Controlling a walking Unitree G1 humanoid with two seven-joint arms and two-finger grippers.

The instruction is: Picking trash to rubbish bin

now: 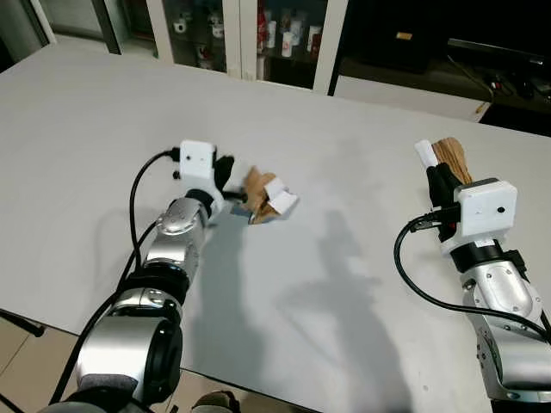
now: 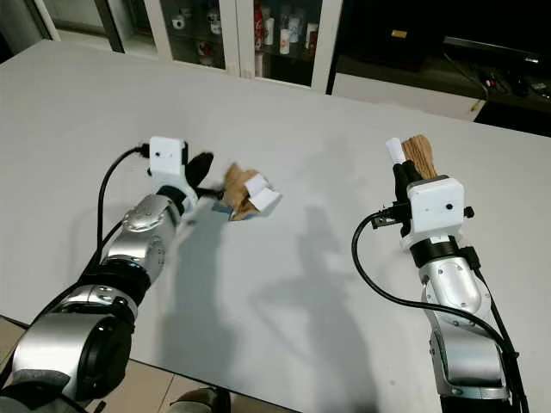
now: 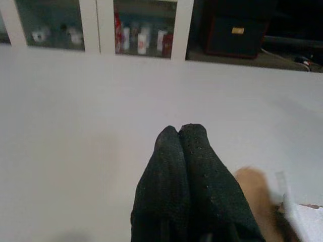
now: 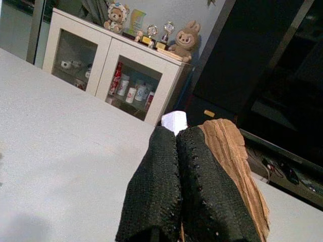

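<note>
A crumpled wad of brown paper and white tissue [image 1: 265, 197] lies on the white table [image 1: 344, 112]. My left gripper [image 1: 226, 167] is in the air just to the wad's left, touching or nearly touching it. In the left wrist view its fingers [image 3: 179, 132] are pressed shut with nothing between them, and the wad [image 3: 257, 191] is a blur beside them. My right gripper [image 1: 433, 170] is raised over the table's right side. It is shut on a strip of brown paper [image 1: 452, 157] with a white scrap [image 4: 174, 120] at the fingertips.
A white glass-door cabinet [image 1: 258, 34] with bottles and cups stands beyond the table's far edge, and dark furniture [image 1: 413, 34] is to its right. The table's near edge [image 1: 258, 379] runs just below my arms.
</note>
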